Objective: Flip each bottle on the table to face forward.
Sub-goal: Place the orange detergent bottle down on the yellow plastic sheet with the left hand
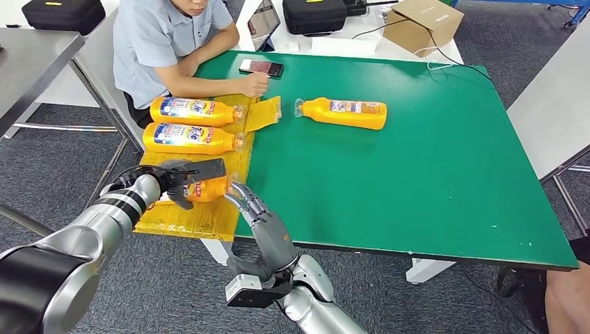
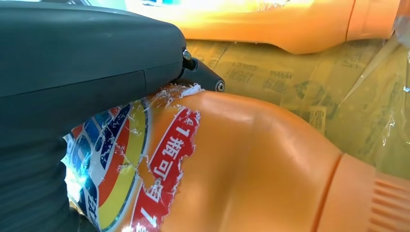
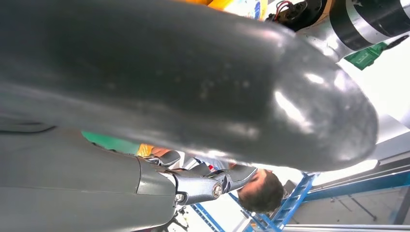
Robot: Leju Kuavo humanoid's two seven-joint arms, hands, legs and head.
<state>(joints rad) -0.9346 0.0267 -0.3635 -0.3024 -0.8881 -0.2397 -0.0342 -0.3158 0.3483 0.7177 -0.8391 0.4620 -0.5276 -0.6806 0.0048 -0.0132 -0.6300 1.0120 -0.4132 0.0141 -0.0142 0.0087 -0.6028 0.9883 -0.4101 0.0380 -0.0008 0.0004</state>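
Note:
Several orange bottles lie on their sides. My left hand (image 1: pixel 177 179) grips the nearest bottle (image 1: pixel 210 188) on the yellow mat (image 1: pixel 202 217) at the table's near left corner. In the left wrist view its thumb (image 2: pixel 87 63) presses on the torn label of that bottle (image 2: pixel 251 169). My right hand (image 1: pixel 261 221) is open, fingers stretched toward the bottle's cap end; whether they touch it I cannot tell. Two more bottles (image 1: pixel 191 110) (image 1: pixel 188 137) lie label-up farther back on the mat. Another bottle (image 1: pixel 344 113) lies on the green table (image 1: pixel 431 181).
A person (image 1: pixel 160 42) sits at the far left corner with a fist on the mat's back edge, beside a phone (image 1: pixel 261 67). A cardboard box (image 1: pixel 423 24) and a black case (image 1: pixel 314 14) stand behind the table. A grey table (image 1: pixel 549 118) flanks the left side.

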